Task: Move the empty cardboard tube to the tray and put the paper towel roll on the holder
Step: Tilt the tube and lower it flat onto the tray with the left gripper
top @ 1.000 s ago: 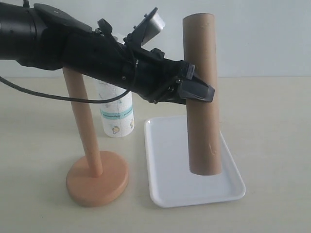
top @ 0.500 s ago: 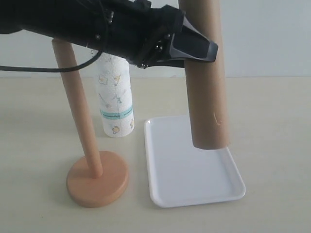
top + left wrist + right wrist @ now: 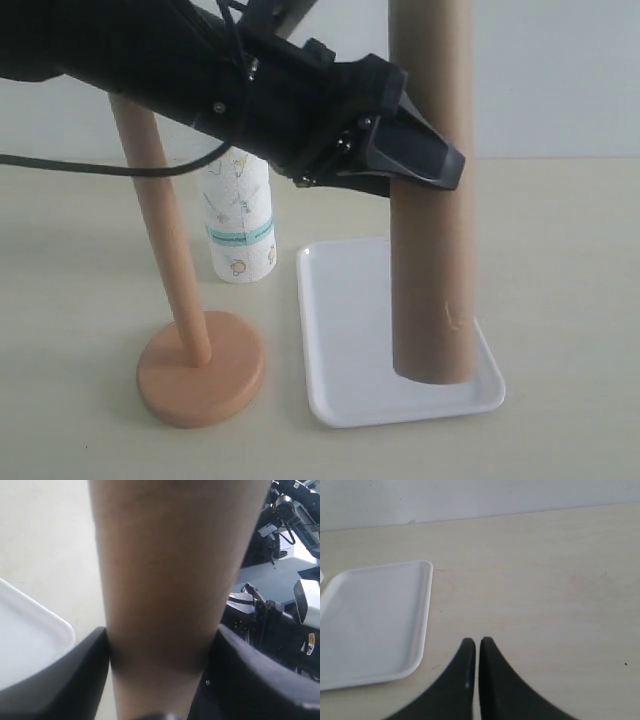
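Observation:
My left gripper (image 3: 420, 160) is shut on the empty cardboard tube (image 3: 432, 270) and holds it upright. The tube's lower end is above the near right part of the white tray (image 3: 345, 330). In the left wrist view the tube (image 3: 170, 570) fills the gap between both black fingers (image 3: 75, 670), with a tray corner (image 3: 30, 640) beside it. The paper towel roll (image 3: 238, 225) stands upright behind the wooden holder (image 3: 200, 375), partly hidden by the arm. My right gripper (image 3: 478, 642) is shut and empty above the table beside the tray (image 3: 370, 615).
The left arm's black body (image 3: 200, 70) crosses in front of the holder's upright dowel (image 3: 165, 240), hiding its top. A black cable (image 3: 90, 168) hangs from the arm. Other robot hardware (image 3: 280, 605) shows past the tube in the left wrist view.
The left gripper lifted the tube above the tray, ending nearer the tray's front right corner. Roll, holder and tray have not moved.

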